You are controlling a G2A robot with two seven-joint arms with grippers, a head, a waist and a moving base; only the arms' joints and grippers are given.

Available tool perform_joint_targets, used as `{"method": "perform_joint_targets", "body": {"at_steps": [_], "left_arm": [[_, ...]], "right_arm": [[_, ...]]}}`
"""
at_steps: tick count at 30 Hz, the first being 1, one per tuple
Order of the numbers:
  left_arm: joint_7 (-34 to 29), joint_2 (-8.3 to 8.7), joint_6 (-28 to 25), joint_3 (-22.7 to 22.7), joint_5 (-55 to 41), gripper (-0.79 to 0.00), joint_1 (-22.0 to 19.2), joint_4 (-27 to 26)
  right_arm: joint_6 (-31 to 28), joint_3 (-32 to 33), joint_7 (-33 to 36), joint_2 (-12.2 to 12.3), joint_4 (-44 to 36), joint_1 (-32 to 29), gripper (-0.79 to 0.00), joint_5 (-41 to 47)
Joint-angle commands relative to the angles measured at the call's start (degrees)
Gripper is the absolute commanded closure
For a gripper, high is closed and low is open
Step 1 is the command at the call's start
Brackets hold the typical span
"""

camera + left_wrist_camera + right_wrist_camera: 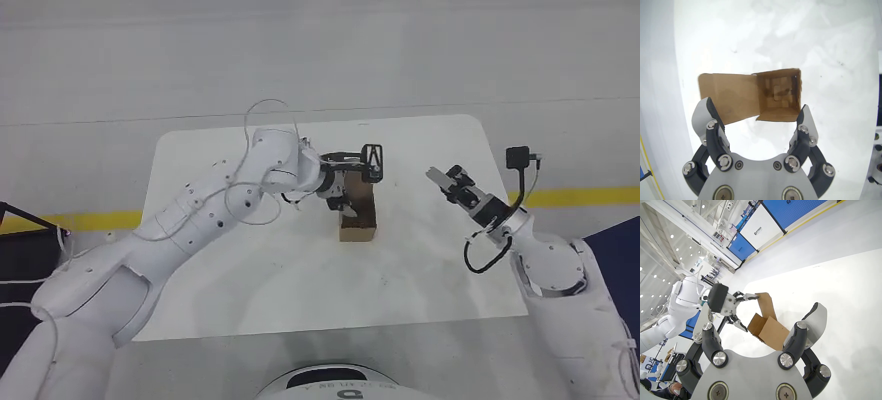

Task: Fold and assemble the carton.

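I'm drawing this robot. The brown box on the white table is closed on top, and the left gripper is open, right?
No, the brown box on the white table is open on top; the left wrist view looks right inside. The left gripper is open.

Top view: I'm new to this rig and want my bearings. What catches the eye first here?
A brown carton stands open-topped near the middle of the white table, with one long flap sticking out. The left gripper is open right at its mouth. The right gripper, also open, hangs apart from it over the table's right side.
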Motion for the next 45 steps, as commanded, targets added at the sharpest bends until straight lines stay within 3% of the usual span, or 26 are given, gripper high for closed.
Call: {"method": "perform_joint_targets", "body": {"at_steps": [1, 8, 14, 18, 23, 32, 35, 37, 45], "left_arm": [[3.8, 1.30, 0.5, -2.6, 2.5, -0.785, 1.9, -0.9], [13.8, 7.07, 2.1, -15.8, 10.1, -0.785, 11.6, -6.5], [24.6, 11.67, 1.0, -29.5, 13.9, -0.785, 24.2, -14.0], [29.0, 13.43, -1.5, -34.9, 14.8, -0.785, 31.9, -16.5], [31.6, 13.75, -4.2, -34.6, 16.0, -0.785, 35.6, -15.9], [33.0, 12.33, -4.5, -29.0, 18.0, -0.785, 33.0, -11.7], [33.5, 12.03, -4.4, -28.1, 18.6, -0.785, 32.5, -10.6], [34.1, 11.90, -4.5, -27.7, 18.9, -0.785, 32.4, -9.9], [35.8, 11.71, -4.9, -27.1, 20.1, -0.785, 32.9, -8.2]], "right_arm": [[1.5, -1.3, 1.1, 0.0, 0.7, 1.3, -0.785, -1.5], [7.4, -9.1, 3.5, -0.6, 3.4, 7.3, -0.742, -9.3], [10.6, -12.9, 2.8, -1.0, 3.6, 9.7, -0.631, -14.5], [9.6, -11.8, 4.7, -0.8, 3.4, 8.5, -0.677, -12.4], [11.3, -11.9, 7.1, -0.6, 3.8, 7.1, -0.680, -13.0], [14.8, -15.1, 8.1, -0.8, 2.4, 5.9, -0.613, -16.9], [15.9, -15.3, 8.1, -0.8, 2.6, 5.8, -0.557, -16.7], [16.6, -15.5, 8.0, -0.9, 2.8, 5.9, -0.480, -16.4], [18.4, -18.7, 8.9, -1.3, 2.6, 7.1, -0.471, -18.4]]}}
